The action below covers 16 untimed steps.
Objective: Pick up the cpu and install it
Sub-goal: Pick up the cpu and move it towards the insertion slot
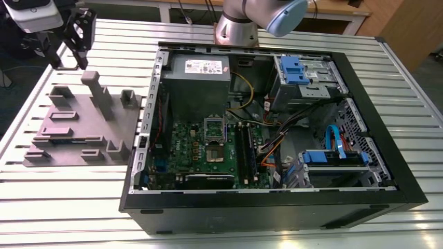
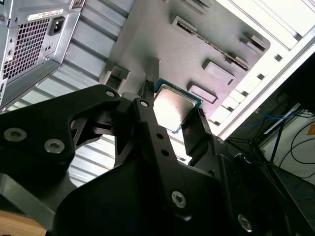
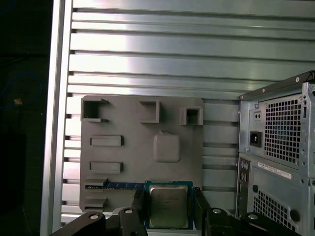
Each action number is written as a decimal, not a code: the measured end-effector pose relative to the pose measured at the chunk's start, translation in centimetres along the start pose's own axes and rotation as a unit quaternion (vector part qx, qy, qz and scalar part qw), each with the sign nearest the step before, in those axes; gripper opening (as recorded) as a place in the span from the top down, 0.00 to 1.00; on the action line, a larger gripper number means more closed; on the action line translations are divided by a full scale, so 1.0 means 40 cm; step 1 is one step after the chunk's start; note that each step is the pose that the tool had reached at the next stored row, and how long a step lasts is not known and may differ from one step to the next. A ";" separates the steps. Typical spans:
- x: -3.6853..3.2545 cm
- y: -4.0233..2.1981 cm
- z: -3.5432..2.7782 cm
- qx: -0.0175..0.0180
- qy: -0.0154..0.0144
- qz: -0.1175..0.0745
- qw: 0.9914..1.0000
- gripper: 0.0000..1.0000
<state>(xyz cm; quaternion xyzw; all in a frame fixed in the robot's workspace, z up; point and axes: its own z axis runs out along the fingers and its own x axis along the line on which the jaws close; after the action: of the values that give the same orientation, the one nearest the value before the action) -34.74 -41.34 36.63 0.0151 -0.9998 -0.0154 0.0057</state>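
In the exterior view the open computer case (image 1: pixel 263 210) lies at centre, with the grey tray (image 1: pixel 80 120) at its nine o'clock. My gripper (image 1: pixel 72 39) hangs at ten o'clock, clamped on two edges of the cpu (image 3: pixel 168 205). I fear the chip may slip or tilt, which could bend the socket (image 1: pixel 215 137) pins.

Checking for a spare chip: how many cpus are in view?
1. The cpu is held in the gripper, near the grey tray. Whether the motherboard socket holds another is too small to tell.
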 end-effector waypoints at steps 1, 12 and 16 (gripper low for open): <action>-0.001 0.000 0.000 0.000 0.000 0.000 1.000 0.53; -0.012 0.000 0.000 0.000 0.000 0.000 1.000 0.53; -0.017 0.000 0.000 0.000 0.000 0.000 1.000 0.53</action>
<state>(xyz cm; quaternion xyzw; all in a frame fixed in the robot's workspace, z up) -34.06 -41.34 36.63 0.0150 -0.9998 -0.0155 0.0057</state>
